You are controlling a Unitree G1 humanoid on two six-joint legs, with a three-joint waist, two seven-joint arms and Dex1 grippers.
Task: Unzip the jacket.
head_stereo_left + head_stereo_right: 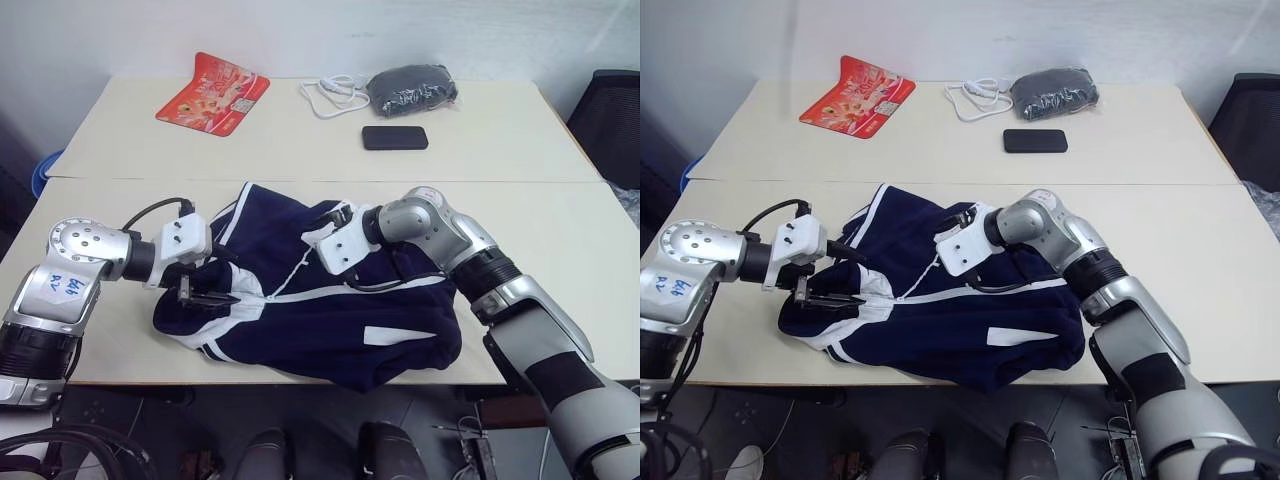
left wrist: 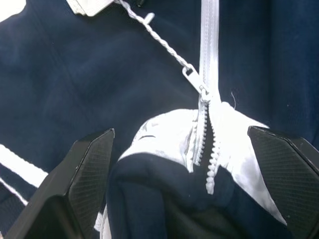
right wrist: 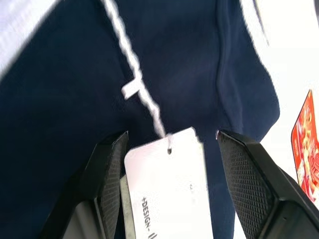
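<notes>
**Jacket flat on worktop, both tools at the zipper**

Jacket (image 1: 330, 310), navy with white stripes, lies crumpled on the near half of the cream worktop (image 1: 560, 230), collar toward nine o'clock. Left tool (image 2: 182, 184) hangs over the collar end with its fingers spread wide, the white zipper (image 2: 208, 50) running between them and its slider just past the collar's parted teeth; nothing is gripped. Right tool (image 3: 169, 184) sits over the middle of the jacket, fingers (image 3: 249, 184) apart on either side of the white paper tag (image 3: 167, 189), which hangs on a twisted string; whether they touch it I cannot tell. Toward twelve o'clock lie a red packet (image 1: 213, 92), a white cable (image 1: 335, 96), a grey bundle (image 1: 412, 88) and a black phone (image 1: 394, 138).
</notes>
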